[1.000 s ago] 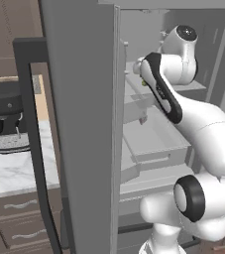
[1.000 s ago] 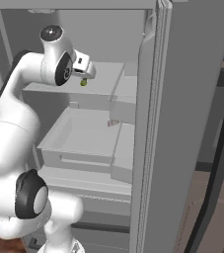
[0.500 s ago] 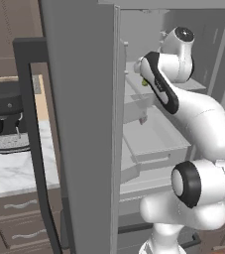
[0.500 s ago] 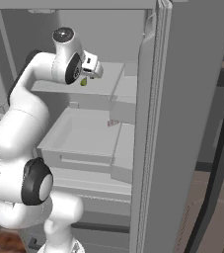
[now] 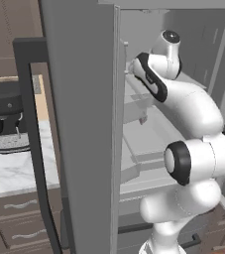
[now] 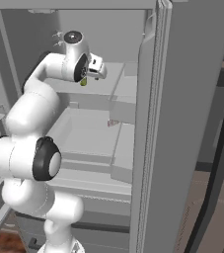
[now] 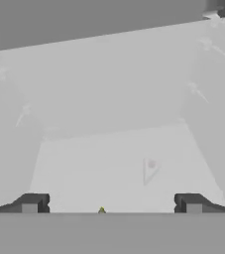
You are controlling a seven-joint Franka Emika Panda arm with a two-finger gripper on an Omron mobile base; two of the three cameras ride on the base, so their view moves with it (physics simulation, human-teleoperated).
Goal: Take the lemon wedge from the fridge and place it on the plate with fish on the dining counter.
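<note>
The fridge [image 6: 182, 123] stands open and my arm reaches into its upper part. The lemon wedge [image 6: 84, 81] is a tiny yellow-green piece on an upper shelf, just under my hand. In the hand view only its tip [image 7: 101, 210] shows at the bottom edge, between the two dark fingertips [image 7: 29, 203]. My gripper [image 7: 111, 204] is open, its jaws wide apart with nothing held between them. In the left base view my own arm hides most of the hand. The plate with fish and the dining counter are out of view.
Grey shelves and pull-out bins [image 6: 84, 143] fill the fridge below my hand, with a small pale piece [image 6: 111, 123] on one. A black coffee machine [image 5: 7, 116] stands on a marble worktop [image 5: 15, 168] left of the door. Dark bar handles [image 5: 32, 149] stick out.
My hand has pushed a little further into the fridge above the lemon wedge, and the arm's elbow has swung. The wedge has not moved. The jaws stayed open.
</note>
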